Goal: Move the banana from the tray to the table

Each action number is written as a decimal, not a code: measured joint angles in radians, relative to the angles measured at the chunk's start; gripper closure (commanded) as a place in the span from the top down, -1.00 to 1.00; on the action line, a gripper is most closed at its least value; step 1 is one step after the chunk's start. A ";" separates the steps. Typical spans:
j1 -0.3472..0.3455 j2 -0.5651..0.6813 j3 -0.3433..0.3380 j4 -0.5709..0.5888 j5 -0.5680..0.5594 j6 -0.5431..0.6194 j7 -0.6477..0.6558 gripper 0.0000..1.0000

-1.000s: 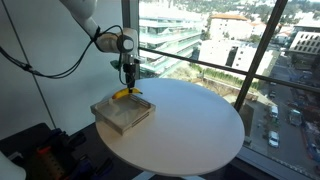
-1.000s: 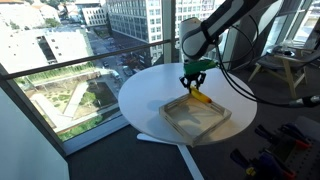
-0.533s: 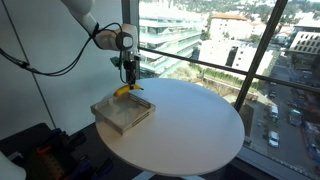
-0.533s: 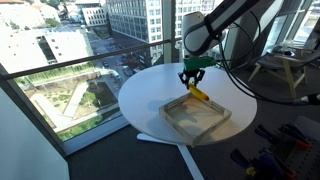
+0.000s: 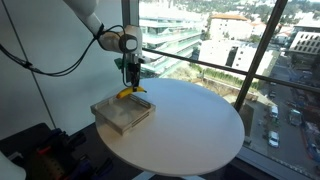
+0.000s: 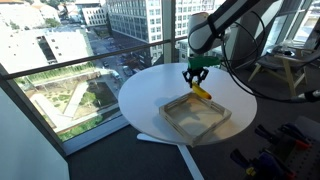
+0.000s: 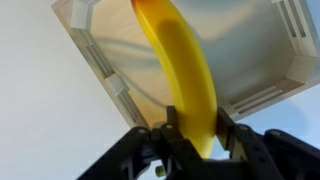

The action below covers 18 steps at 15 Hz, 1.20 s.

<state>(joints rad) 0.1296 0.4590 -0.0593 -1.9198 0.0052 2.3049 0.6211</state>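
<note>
The yellow banana (image 7: 185, 70) hangs lengthwise in my gripper (image 7: 195, 125), which is shut on its upper end, one jaw on each side. In both exterior views the banana (image 5: 131, 92) (image 6: 202, 92) is lifted just above the far edge of the pale square tray (image 5: 105, 108) (image 6: 170, 120), with the gripper (image 5: 131, 80) (image 6: 197, 78) pointing straight down over it. The tray (image 7: 95, 60) lies below the banana in the wrist view and holds nothing else. It rests near the rim of the round white table (image 5: 195, 125) (image 6: 150, 90).
The table stands right beside tall windows with a metal railing (image 5: 200, 65) and a city far below. Most of the white top beyond the tray is bare (image 7: 40, 110). Black cables (image 5: 40, 65) hang beside the arm, and dark equipment (image 6: 275, 150) sits on the floor.
The gripper has lifted the banana a little higher above the tray and carried it slightly sideways towards the tray's edge. The tray has not moved.
</note>
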 measured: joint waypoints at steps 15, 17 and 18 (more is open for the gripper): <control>-0.084 0.000 -0.034 -0.017 0.003 0.004 -0.138 -0.68; -0.094 0.000 -0.045 -0.019 0.003 0.004 -0.158 -0.68; -0.099 0.000 -0.051 -0.021 0.003 0.004 -0.165 -0.68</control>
<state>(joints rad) 0.0310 0.4589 -0.1102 -1.9404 0.0083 2.3086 0.4557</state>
